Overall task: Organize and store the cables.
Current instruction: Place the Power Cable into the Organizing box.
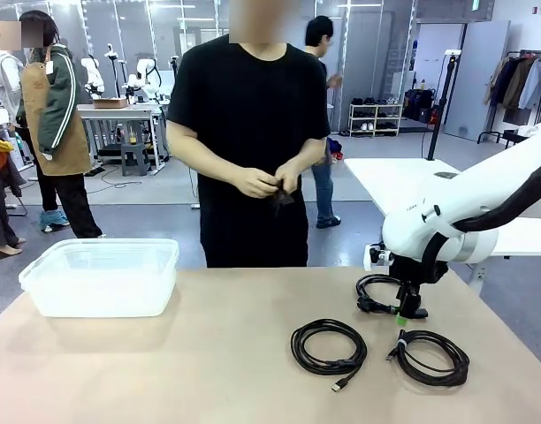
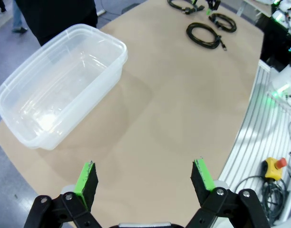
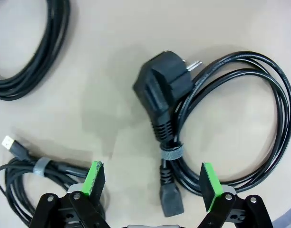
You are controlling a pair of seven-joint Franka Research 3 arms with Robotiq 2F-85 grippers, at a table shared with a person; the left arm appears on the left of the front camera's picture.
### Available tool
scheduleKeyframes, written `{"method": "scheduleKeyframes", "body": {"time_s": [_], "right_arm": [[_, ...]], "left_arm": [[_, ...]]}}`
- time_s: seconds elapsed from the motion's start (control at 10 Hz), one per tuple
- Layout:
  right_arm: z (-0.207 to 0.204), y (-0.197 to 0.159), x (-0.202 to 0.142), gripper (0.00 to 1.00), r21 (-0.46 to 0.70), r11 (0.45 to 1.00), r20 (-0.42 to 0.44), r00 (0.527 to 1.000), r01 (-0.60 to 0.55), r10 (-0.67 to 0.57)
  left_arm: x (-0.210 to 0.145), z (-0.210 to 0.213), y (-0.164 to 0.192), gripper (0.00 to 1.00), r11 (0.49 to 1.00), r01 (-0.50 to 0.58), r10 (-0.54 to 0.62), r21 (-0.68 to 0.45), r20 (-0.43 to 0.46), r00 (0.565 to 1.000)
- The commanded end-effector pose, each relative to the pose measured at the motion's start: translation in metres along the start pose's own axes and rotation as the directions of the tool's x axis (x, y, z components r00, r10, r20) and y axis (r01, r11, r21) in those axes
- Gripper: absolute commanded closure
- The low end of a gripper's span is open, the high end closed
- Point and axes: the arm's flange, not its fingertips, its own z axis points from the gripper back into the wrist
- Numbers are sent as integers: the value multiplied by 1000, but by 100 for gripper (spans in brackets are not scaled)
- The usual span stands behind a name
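Note:
Three coiled black cables lie on the tan table at the right: a power cord (image 1: 375, 292) farthest back, a coil (image 1: 328, 346) in the middle and a coil (image 1: 434, 356) at the right. My right gripper (image 1: 407, 311) hangs open just above the power cord. In the right wrist view the right gripper (image 3: 151, 183) straddles the cord's end connector (image 3: 170, 199), with the big angled plug (image 3: 164, 85) ahead. My left gripper (image 2: 144, 180) stands open over bare table, far from the cables (image 2: 204, 35).
A clear plastic bin (image 1: 102, 276) sits at the table's left, also near the left gripper (image 2: 64, 80). A person stands at the far edge, hands (image 1: 269, 181) together on a small dark thing. Another coil with a USB plug (image 3: 14, 145) lies beside the right gripper.

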Motion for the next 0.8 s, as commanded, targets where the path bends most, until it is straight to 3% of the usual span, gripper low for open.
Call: {"method": "scheduleKeyframes", "body": {"time_s": [0.0, 0.7], "right_arm": [[-6, -22, 2, 0, -20, 999, -13, 999, -48, 47], [-17, -46, 21, 0, 70, 993, -44, 995, -91, 94]], "left_arm": [[-2, 1, 1, 0, 1000, 13, -13, -7, 12, 1000], [-2, 1, 1, 0, 1000, 13, -13, -7, 12, 1000]]}}
